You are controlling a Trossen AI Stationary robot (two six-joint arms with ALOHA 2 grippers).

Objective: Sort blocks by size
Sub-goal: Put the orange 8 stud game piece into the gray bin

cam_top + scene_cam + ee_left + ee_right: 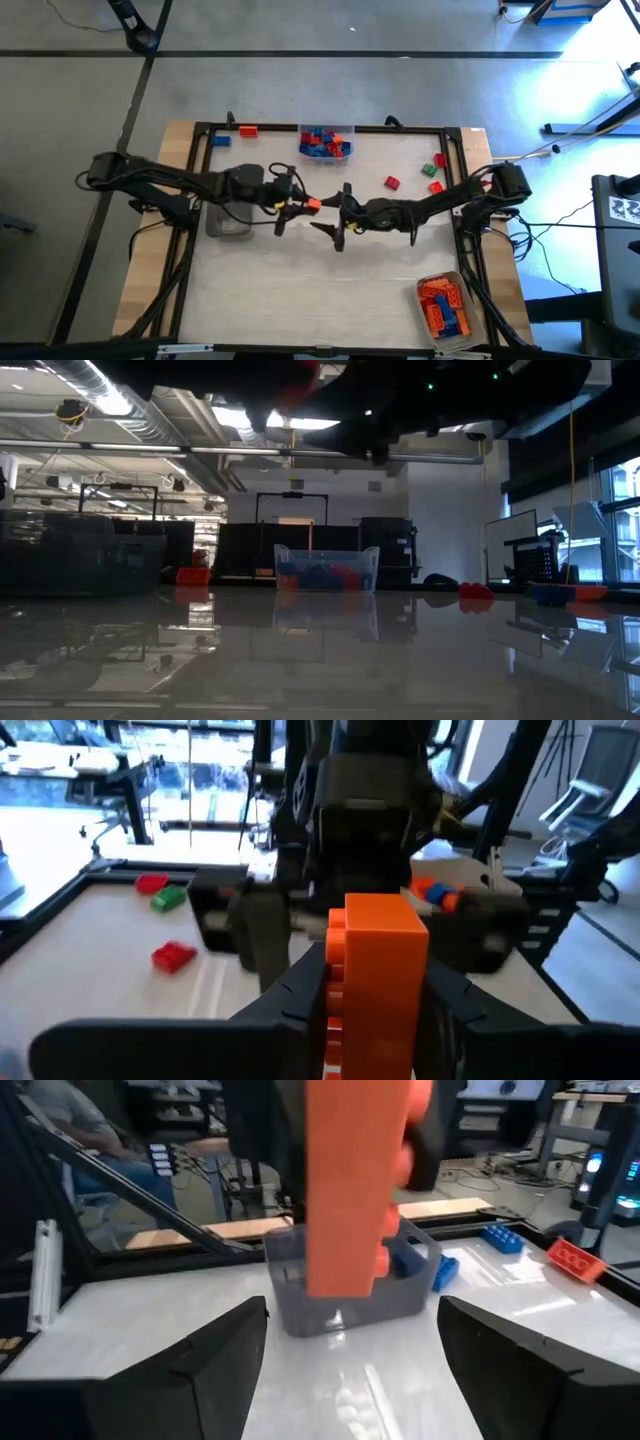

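My left gripper [300, 206] is over the middle of the table, shut on a tall orange brick [312, 204], which also shows in the left wrist view [375, 970]. My right gripper [338, 215] faces it from the table's right, open and empty. In the right wrist view the brick [350, 1190] hangs just beyond and above my right gripper's [350, 1370] spread fingers, apart from them. Loose bricks lie on the table: red [392, 182], green [428, 170], orange [248, 130] and blue [220, 140]. My left gripper pinches the orange brick between its two fingers, on two opposite sides [345, 1010] around its middle. The fingers come level from the table's left. The brick stands upright in the hold, its studs to one side, lifted clear of the table.
A clear tray [325, 143] of blue and red bricks stands at the far edge. Another tray [445, 305], of orange and blue bricks, stands near right. A grey tray [230, 218] sits under my left arm. The black frame [330, 127] rims the table.
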